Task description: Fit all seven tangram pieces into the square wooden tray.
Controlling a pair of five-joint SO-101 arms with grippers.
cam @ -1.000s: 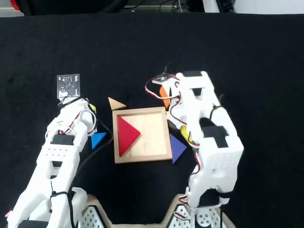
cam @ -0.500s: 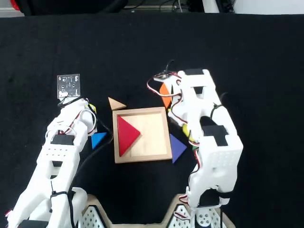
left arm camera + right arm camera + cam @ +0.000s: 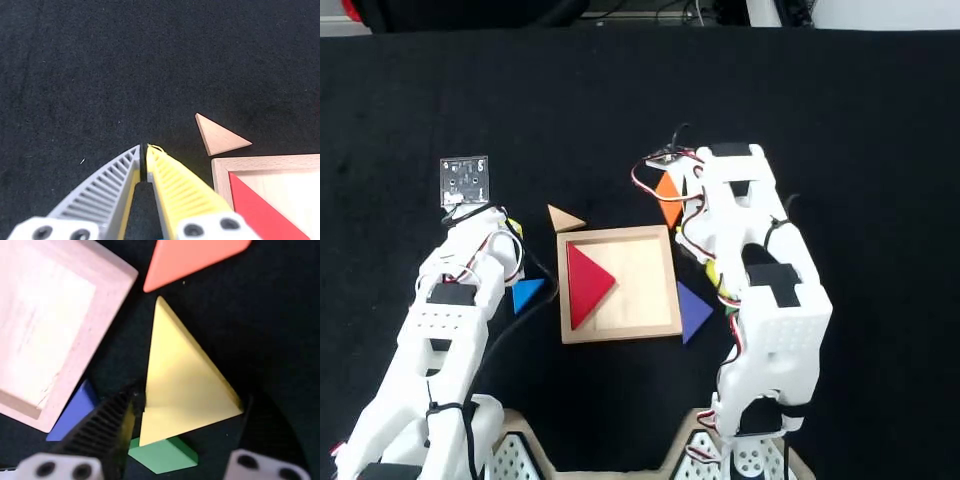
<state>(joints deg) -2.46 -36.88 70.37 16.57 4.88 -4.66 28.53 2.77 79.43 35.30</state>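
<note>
My right fingers are spread around the yellow triangle, left fingers pressed together empty, so I'd centre up and pinch flat edges before lifting toward the tray.

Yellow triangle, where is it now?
The yellow triangle lies by the wooden tray's right edge, between the orange piece and the green piece, in the right wrist view.

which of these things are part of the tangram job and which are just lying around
Part of the job: square wooden tray; red triangle lying in it; plain wooden triangle; light blue triangle; dark blue piece; orange piece; yellow triangle; green piece.

Just lying about: small printed card; black table cover.
</note>
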